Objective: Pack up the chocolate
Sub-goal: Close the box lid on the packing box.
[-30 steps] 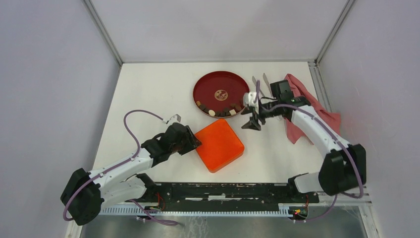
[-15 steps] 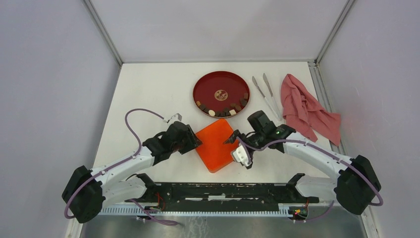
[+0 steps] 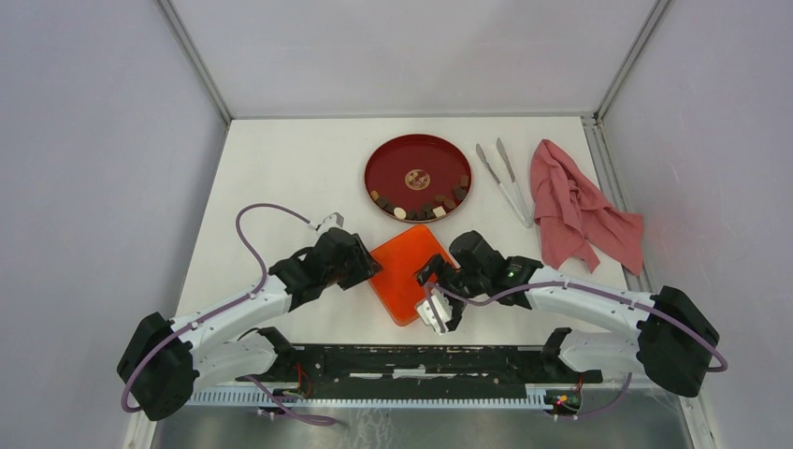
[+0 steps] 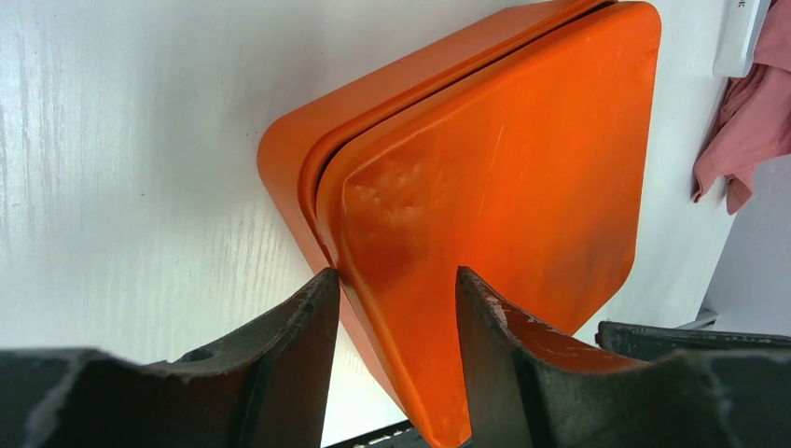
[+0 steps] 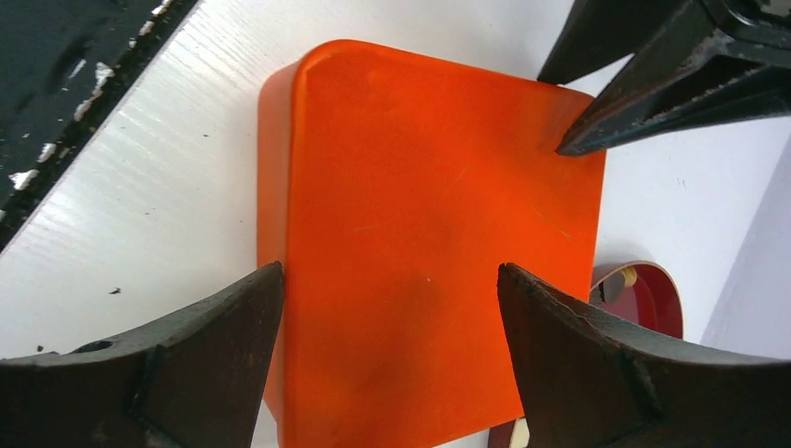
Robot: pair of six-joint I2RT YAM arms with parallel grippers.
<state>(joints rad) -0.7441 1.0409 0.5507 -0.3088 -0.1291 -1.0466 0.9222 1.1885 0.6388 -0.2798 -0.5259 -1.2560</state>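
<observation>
The chocolate [image 3: 419, 208], small dark and cream pieces, lies along the near rim of the red plate [image 3: 393, 161]. An orange box [image 3: 407, 267] with its lid on sits on the table between my arms. My left gripper [image 3: 370, 267] is at the box's left corner. In the left wrist view its jaws [image 4: 394, 273] are half open around that corner of the orange box [image 4: 504, 159]. My right gripper [image 3: 431, 292] hangs over the box's near right side. In the right wrist view it [image 5: 387, 280] stands open, wide, straddling the orange box [image 5: 420, 233].
Metal tongs [image 3: 505, 182] lie right of the plate, with a pink cloth [image 3: 578, 206] beyond them near the right wall. A black rail [image 3: 421, 360] runs along the table's near edge. The plate's edge [image 5: 658, 289] shows past the box in the right wrist view.
My right arm has swung from beside the tongs and plate down to the orange box, and its jaws have opened wider. The left arm has not moved.
</observation>
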